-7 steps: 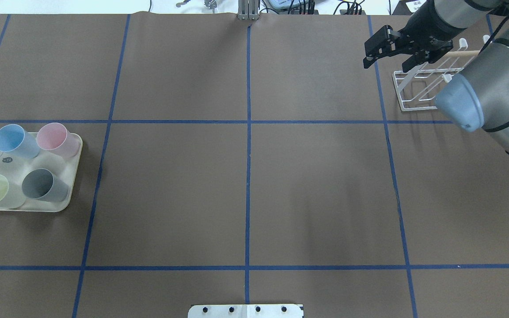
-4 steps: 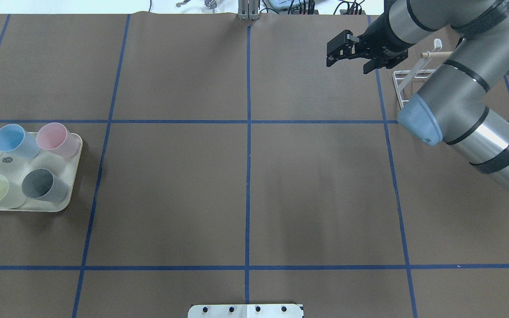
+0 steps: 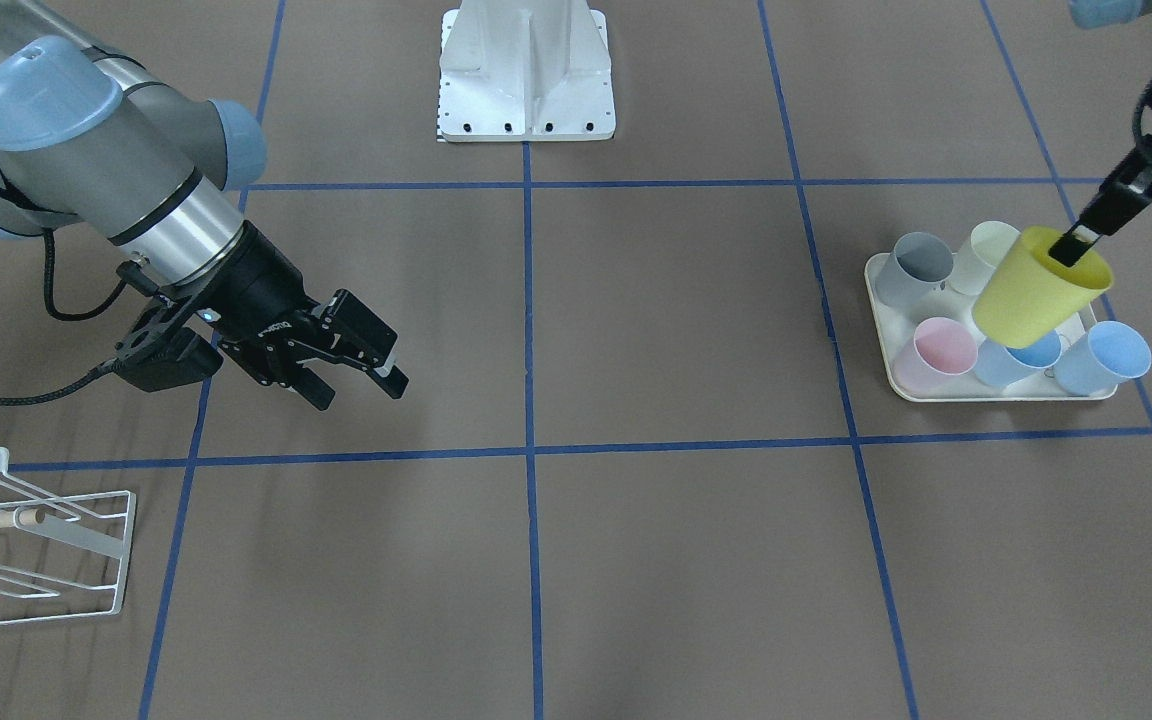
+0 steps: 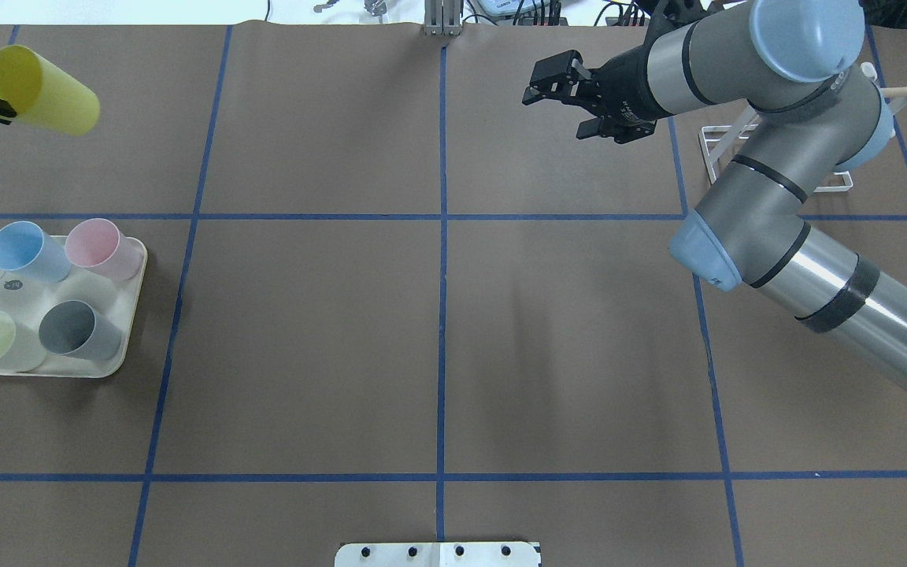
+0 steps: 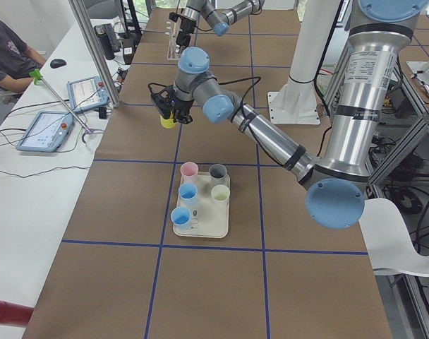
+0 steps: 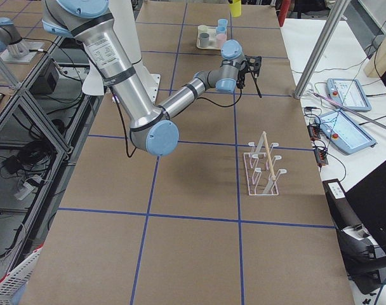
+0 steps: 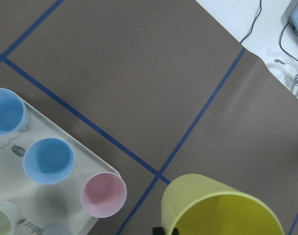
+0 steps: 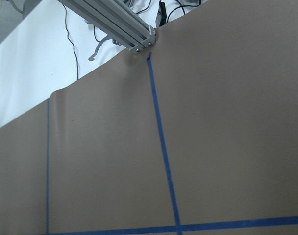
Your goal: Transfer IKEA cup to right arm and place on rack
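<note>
Scanning left to right, you find the left gripper (image 3: 1076, 247) pinching the yellow cup (image 4: 42, 101) by its rim, in the air beyond the tray (image 4: 132, 315) of five cups (image 4: 95, 244), then the right gripper (image 4: 554, 116), fingers spread, its arm (image 4: 768, 197) hiding part of the rack (image 4: 707, 153).

Place: a robotics lab, set up as a test cell.
Robots: an industrial left arm (image 5: 271, 138) and right arm (image 4: 816, 279), by a white pedestal (image 3: 526, 70).
Table: a brown cover (image 4: 304, 354) marked into squares with blue tape (image 4: 441, 315).
Frame: aluminium posts (image 5: 94, 49) stand at the table's edge.
Side bench: white, with control pendants (image 5: 45, 129) and a laptop (image 6: 374, 194) on it.
People: a person (image 5: 6, 60) sits at the bench.
</note>
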You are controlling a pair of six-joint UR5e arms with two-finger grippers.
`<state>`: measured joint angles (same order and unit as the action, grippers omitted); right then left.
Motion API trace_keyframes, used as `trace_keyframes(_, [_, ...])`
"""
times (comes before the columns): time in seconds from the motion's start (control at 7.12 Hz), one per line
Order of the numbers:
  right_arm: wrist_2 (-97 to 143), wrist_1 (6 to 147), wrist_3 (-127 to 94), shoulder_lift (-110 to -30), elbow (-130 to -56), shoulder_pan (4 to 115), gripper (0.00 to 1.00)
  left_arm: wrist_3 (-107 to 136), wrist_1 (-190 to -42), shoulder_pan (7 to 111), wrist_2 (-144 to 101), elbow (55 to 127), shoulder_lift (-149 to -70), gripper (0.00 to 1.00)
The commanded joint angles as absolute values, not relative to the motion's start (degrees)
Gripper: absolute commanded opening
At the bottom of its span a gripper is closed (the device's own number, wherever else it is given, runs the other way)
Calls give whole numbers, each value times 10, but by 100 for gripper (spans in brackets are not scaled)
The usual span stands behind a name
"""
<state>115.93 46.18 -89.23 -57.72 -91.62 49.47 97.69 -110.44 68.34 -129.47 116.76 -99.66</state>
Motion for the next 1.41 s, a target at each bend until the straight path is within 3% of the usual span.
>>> trace_keyframes(0.0, [1095,368,-1001,-577,-915,470,100,1193,-1274,602,-1210,1158,-1011,0])
trace_keyframes(0.7, [1092,202,-1141,-576,-922,454,100,1441,-1524,433,-938,1134,-1057,0])
trace_keyframes(1.26, [1091,185,-1213,-545,-925,447,100,1470,-1696,383,-842,1017,-1096,0])
